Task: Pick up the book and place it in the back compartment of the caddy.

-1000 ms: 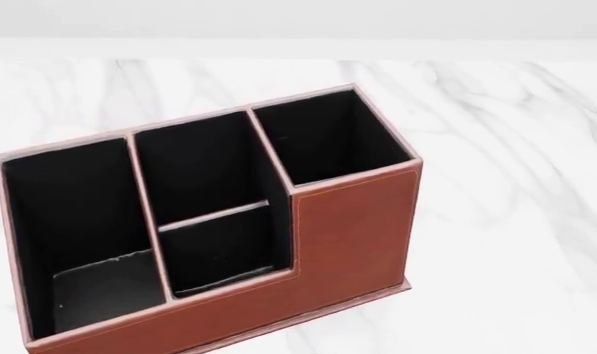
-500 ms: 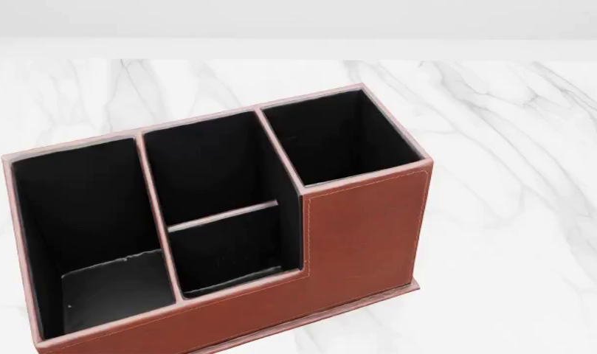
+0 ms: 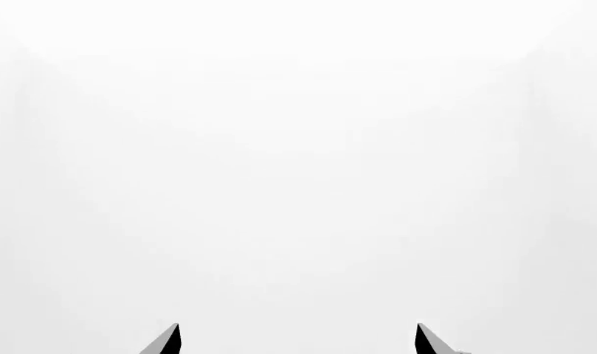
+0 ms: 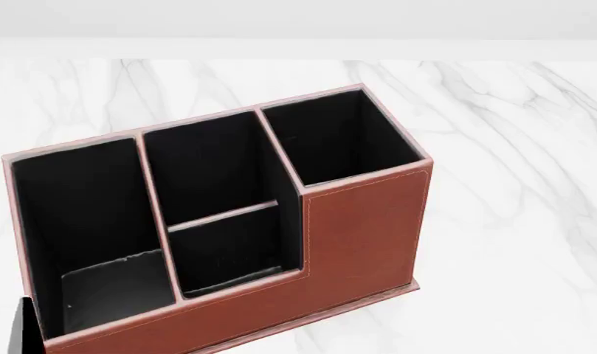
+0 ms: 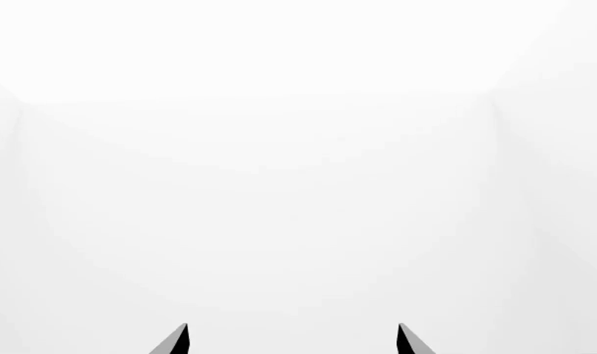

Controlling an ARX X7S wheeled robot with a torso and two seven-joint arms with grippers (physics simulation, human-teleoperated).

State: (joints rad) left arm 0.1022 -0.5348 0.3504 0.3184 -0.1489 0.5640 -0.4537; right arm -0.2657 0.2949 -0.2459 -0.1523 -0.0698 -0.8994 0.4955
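Head view shows only a black corner (image 4: 21, 324) beside the caddy (image 4: 362, 228) on the worktop (image 4: 515, 147), the tip of the left gripper; both end effectors (image 3: 298, 341) (image 5: 292, 339) are open, empty.

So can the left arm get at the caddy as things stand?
Probably not yet: the left gripper faces only blank white with its fingers apart, and only its tip shows near the caddy in the head view.

Red-brown caddy (image 4: 362, 225) — black-lined cells, pale stitched rims — on white marble table (image 4: 515, 184) (grey veins).
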